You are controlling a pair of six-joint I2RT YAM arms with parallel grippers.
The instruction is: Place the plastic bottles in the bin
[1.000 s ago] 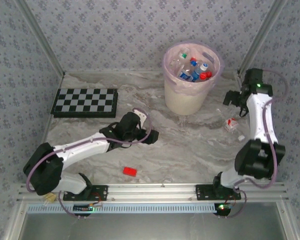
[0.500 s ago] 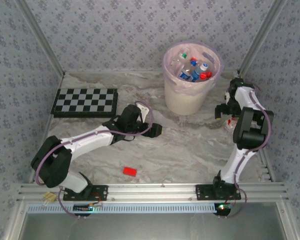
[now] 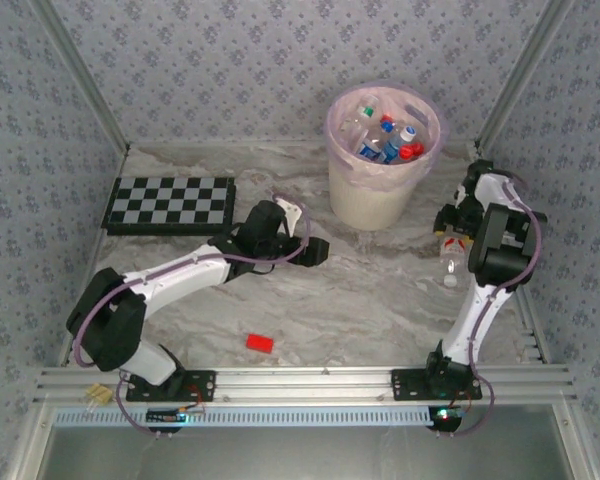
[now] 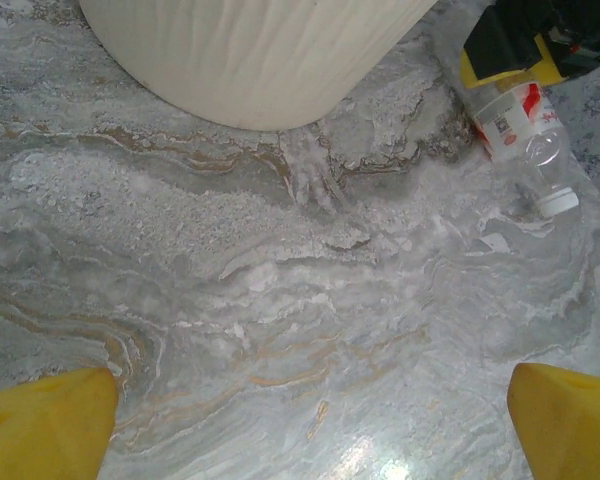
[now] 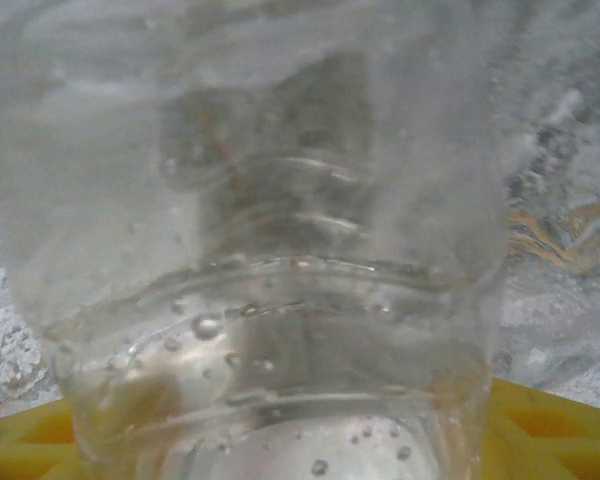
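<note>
Marble tabletop: bottle lying flat, base end at right tool.

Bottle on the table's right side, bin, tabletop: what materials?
Bottle: clear, thin, glossy plastic; see-through, droplets inside.
Bin: cream matte plastic, faintly ribbed wall; thin pink film liner over the rim.
Tabletop: marble look, slight sheen; could be printed laminate.
</note>
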